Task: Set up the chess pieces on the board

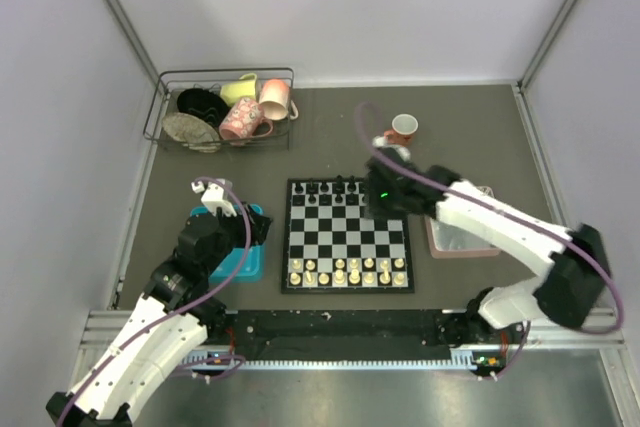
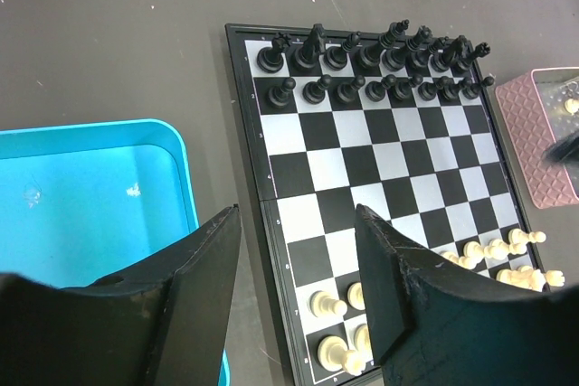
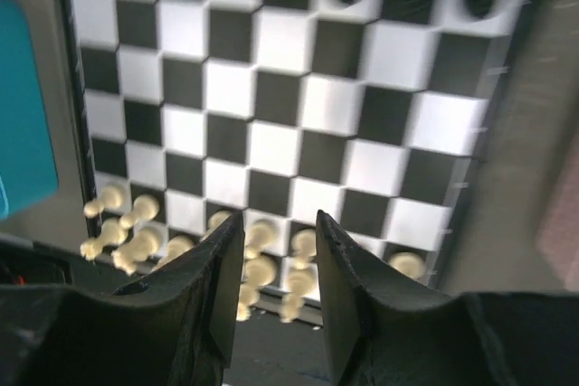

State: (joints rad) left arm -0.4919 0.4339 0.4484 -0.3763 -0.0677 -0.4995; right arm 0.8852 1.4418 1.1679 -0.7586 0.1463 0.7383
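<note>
The board (image 1: 347, 235) lies flat in the middle of the table. Black figures fill its two far rows. Cream-white chess pieces (image 1: 348, 270) stand in its two near rows. My left gripper (image 1: 258, 227) is open and empty, between the blue tray (image 1: 238, 257) and the board's left edge. In the left wrist view my gripper (image 2: 297, 223) frames that edge, with cream pieces (image 2: 330, 305) close by. My right gripper (image 1: 380, 205) is open and empty above the board's far right part. The blurred right wrist view shows my gripper (image 3: 279, 223) over the cream pieces (image 3: 118, 237).
A pink tray (image 1: 462, 239) lies right of the board, partly under my right arm; it (image 2: 543, 133) holds one cream piece (image 2: 572, 106). A red cup (image 1: 402, 128) stands behind the board. A wire basket (image 1: 225, 107) of cups and plates sits at the back left.
</note>
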